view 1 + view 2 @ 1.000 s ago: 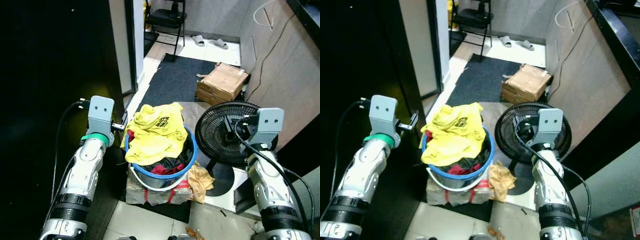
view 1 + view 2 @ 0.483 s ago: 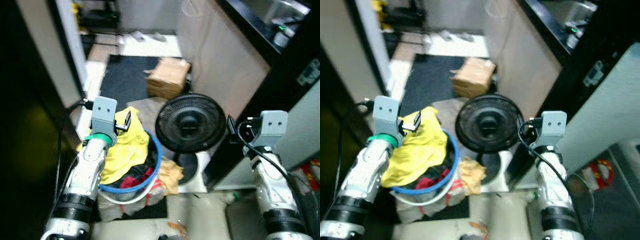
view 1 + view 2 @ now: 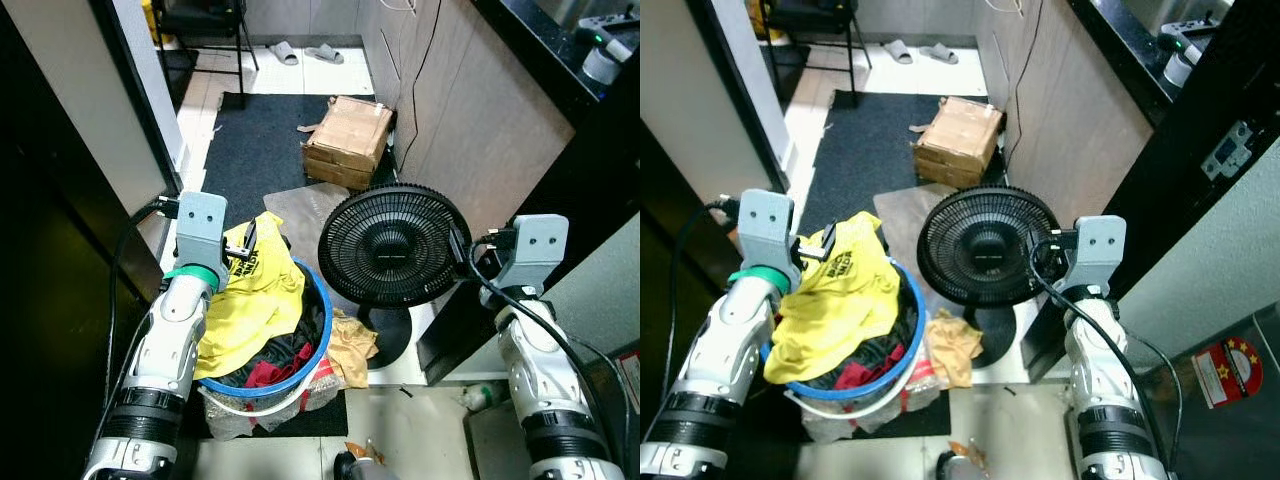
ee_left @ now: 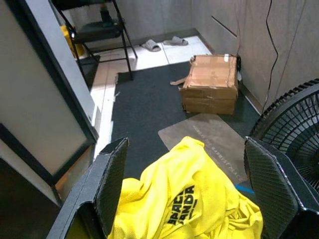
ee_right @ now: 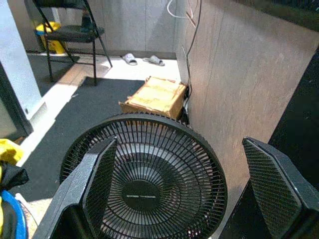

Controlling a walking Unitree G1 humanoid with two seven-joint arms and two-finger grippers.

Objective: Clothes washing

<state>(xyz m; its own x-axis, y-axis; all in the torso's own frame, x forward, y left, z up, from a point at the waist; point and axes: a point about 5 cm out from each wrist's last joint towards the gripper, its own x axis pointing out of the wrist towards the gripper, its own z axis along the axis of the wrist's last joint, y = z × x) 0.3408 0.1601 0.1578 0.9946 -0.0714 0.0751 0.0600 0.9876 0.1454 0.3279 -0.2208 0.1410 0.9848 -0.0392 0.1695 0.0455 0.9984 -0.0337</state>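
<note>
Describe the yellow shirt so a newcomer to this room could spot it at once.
Find the black floor fan standing in the middle of the floor. Beside it, on the robot's left, is a blue-rimmed laundry basket heaped with clothes. The yellow shirt is draped on top; bright yellow with black lettering, it stands out from the dark and red clothes under it.

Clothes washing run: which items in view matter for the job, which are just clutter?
For the job: blue laundry basket, yellow shirt on top of it, dark and red clothes underneath.

Lying about: black fan, cardboard box, crumpled tan cloth, slippers, folding chair, dark mat.
</note>
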